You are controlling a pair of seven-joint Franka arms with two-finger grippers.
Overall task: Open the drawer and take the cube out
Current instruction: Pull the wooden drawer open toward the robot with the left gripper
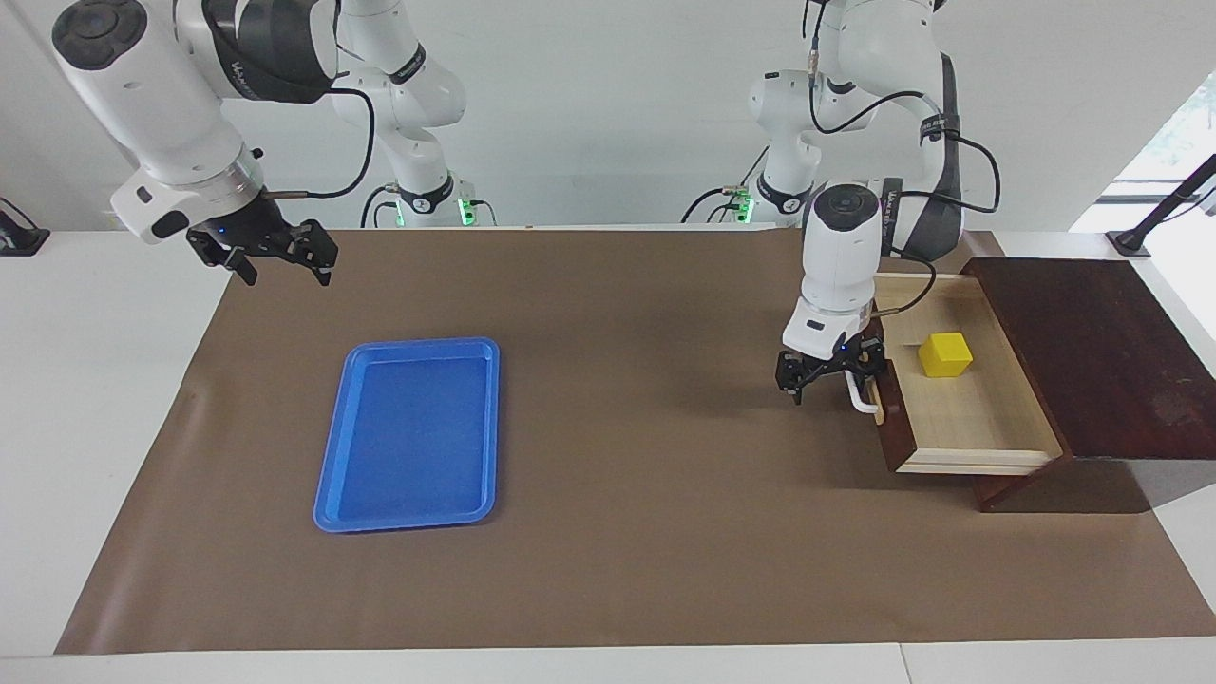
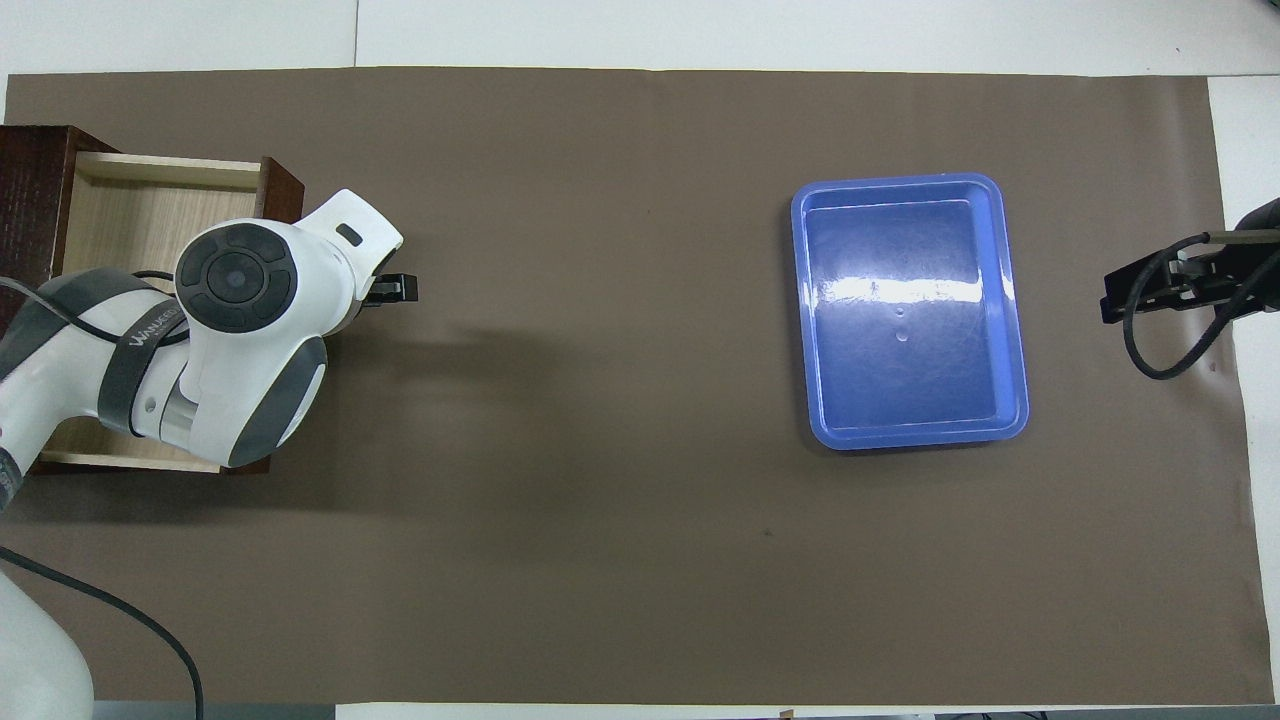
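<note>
The facing view showed the yellow cube (image 1: 944,354) inside the pulled-out drawer (image 1: 959,413); overhead, the left arm hid it. The left gripper (image 1: 828,376) hooked the white handle (image 1: 861,397), fingers spread. The right gripper (image 1: 277,256) waited open above the table's right-arm end.

left arm (image 2: 240,340) covers the open drawer (image 2: 150,200); blue tray (image 2: 1010,300) lies well apart

White wall (image 1: 608,104), white table (image 1: 95,399) under brown mat (image 1: 627,532), bright window (image 1: 1173,133) at the left arm's end, even light.
</note>
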